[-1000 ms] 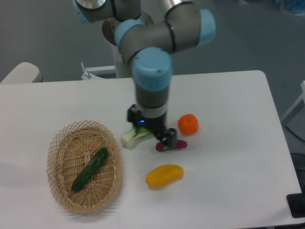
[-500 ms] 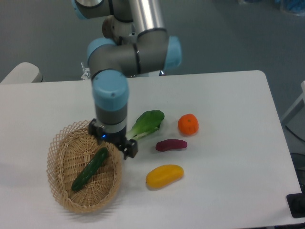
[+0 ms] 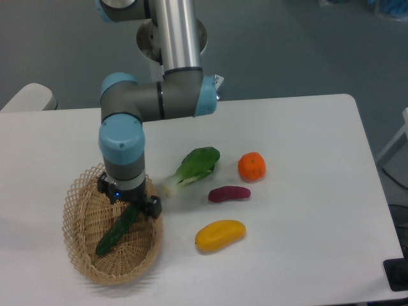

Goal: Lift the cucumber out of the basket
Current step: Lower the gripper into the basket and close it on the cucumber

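Plainly, the risk sits in the basket (image 3: 83, 252): the cucumber (image 3: 116, 231) lies on a slant, lower end toward 7 o'clock, upper end toward 1 o'clock and hidden under the gripper (image 3: 129, 205). If the fingers come down off its axis, I judge they could snag the wicker or pinch only the tip, so the glossy skin slips free. The fingers are spread wide; I can see them below the wrist. The cucumber looks slim, straight and dark green. Farther off, toward 3 o'clock, lie a mango (image 3: 220, 234), an eggplant (image 3: 228, 193), bok choy (image 3: 192, 165) and an orange (image 3: 252, 166).
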`<state>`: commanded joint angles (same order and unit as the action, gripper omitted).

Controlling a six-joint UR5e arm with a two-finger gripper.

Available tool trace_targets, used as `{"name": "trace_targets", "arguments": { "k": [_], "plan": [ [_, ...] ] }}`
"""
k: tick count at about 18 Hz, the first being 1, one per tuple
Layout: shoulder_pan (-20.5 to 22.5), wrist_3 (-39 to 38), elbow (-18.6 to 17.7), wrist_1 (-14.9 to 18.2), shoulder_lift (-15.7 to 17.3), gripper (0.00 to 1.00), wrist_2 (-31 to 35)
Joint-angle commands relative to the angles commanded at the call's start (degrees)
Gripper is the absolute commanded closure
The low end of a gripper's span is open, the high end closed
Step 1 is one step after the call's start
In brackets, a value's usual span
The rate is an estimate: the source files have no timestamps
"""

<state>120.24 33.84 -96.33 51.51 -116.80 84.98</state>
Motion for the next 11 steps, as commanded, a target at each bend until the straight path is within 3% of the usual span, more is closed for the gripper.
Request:
{"name": "trace_targets", "arguments": {
  "k": [5,11],
  "plan": [
    [-2.2,2.6,-0.6,-1.0,-1.7,0.0,3.9],
    [-2.2,3.7,-1.5,-1.1,-1.8,0.0,4.0]
  ]
}}
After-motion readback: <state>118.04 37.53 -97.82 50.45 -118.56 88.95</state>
